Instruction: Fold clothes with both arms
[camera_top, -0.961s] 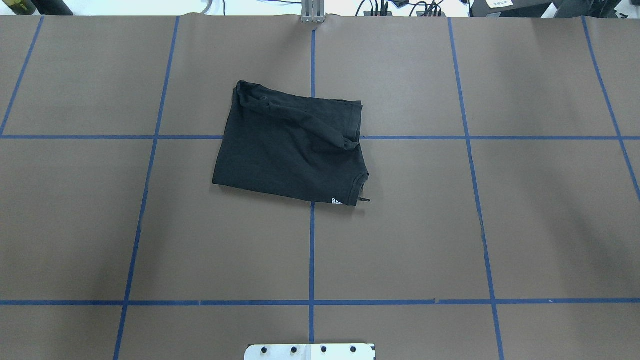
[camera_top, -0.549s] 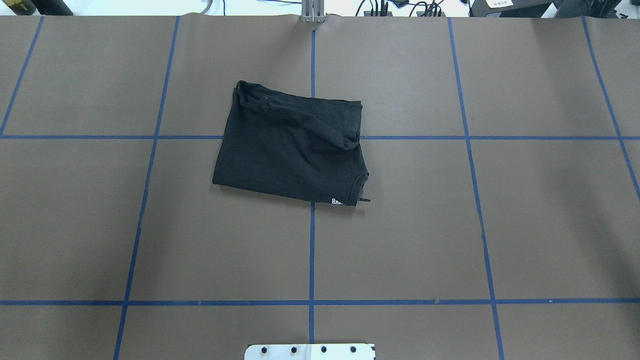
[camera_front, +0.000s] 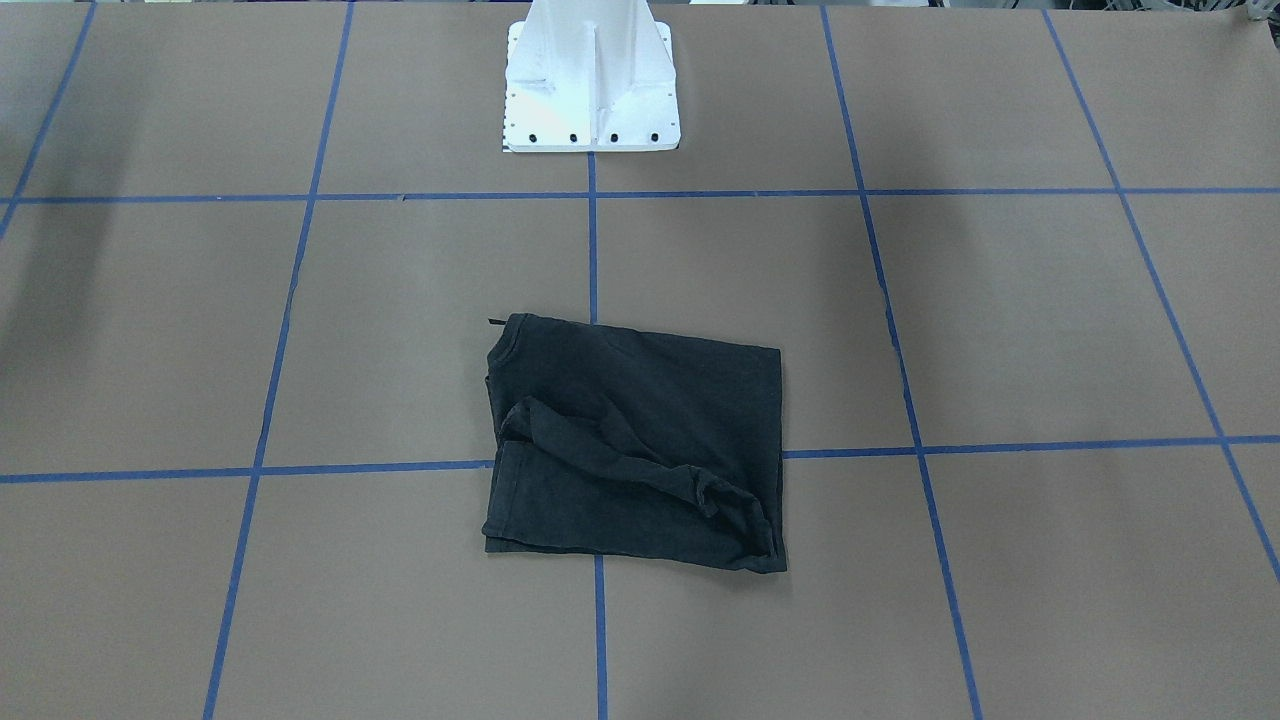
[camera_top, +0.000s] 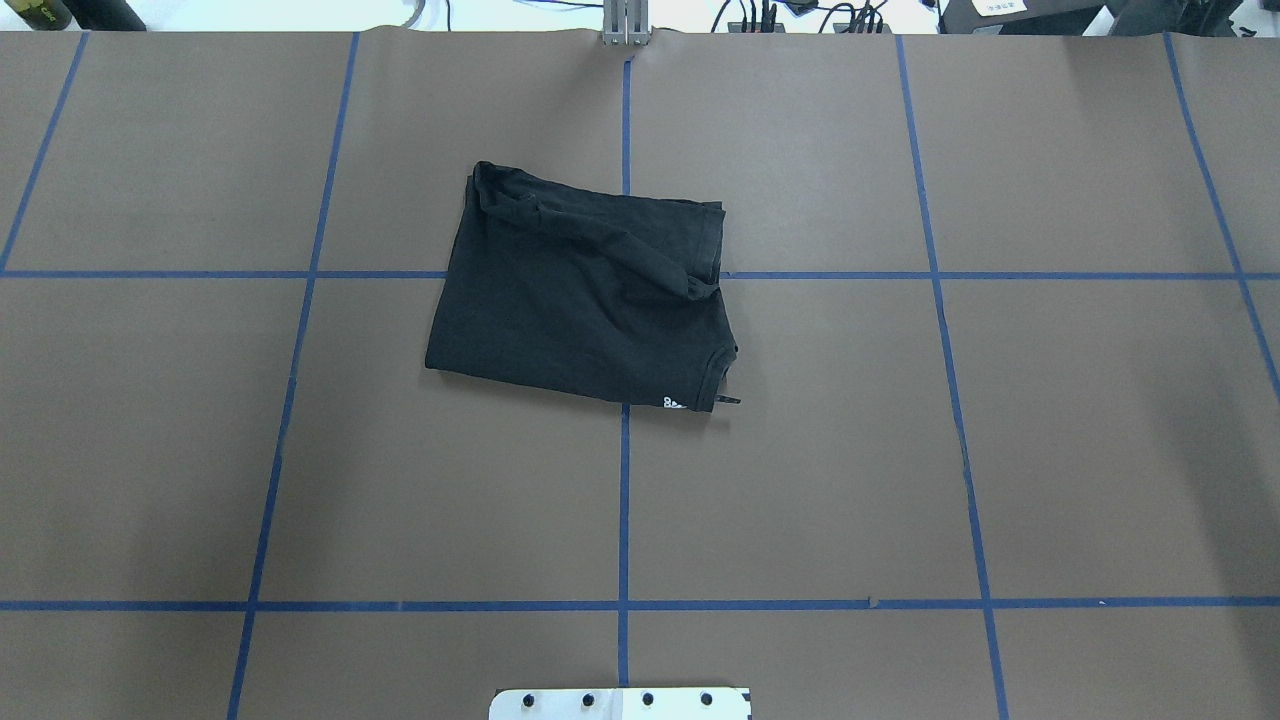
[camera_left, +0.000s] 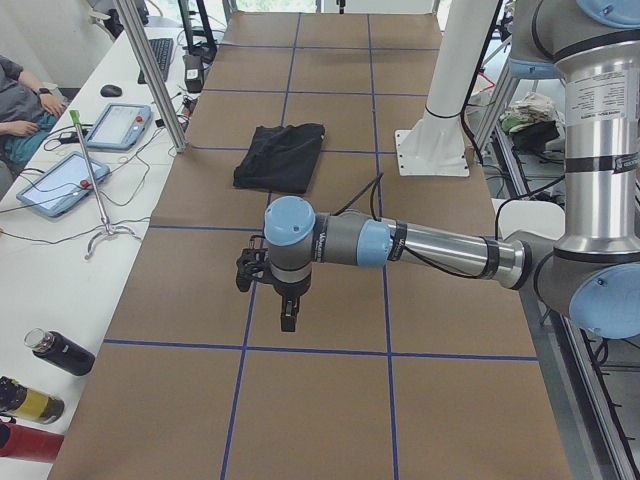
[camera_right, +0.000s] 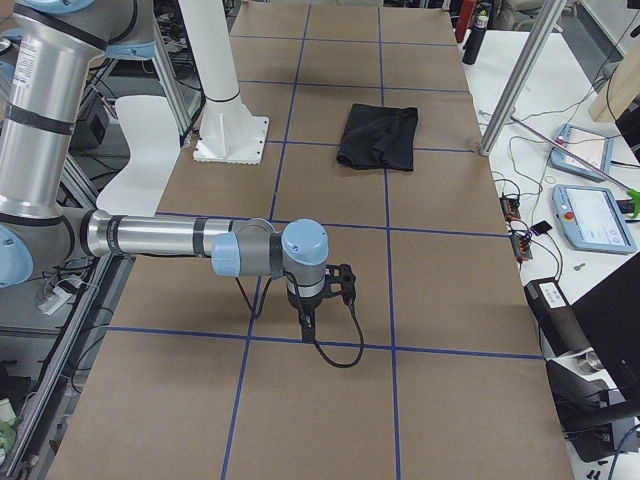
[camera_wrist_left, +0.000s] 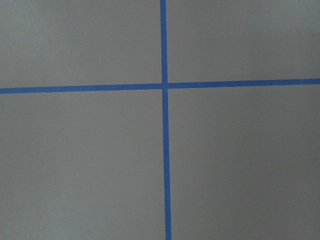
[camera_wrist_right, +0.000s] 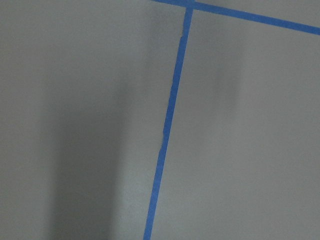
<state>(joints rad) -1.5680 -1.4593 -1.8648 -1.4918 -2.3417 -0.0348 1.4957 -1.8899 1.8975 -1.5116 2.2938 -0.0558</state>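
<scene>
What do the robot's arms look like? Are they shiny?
Yes! The left arm and right arm are shiny silver tubes with round light-blue joint caps. A thin black cable trails by each. The left gripper and right gripper are small and black.

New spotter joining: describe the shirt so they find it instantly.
Start at the brown table gridded with blue tape. Near its middle, out from the white base plate, lies a folded black shirt. It is the only cloth on the table, and its top layer is rumpled.
</scene>
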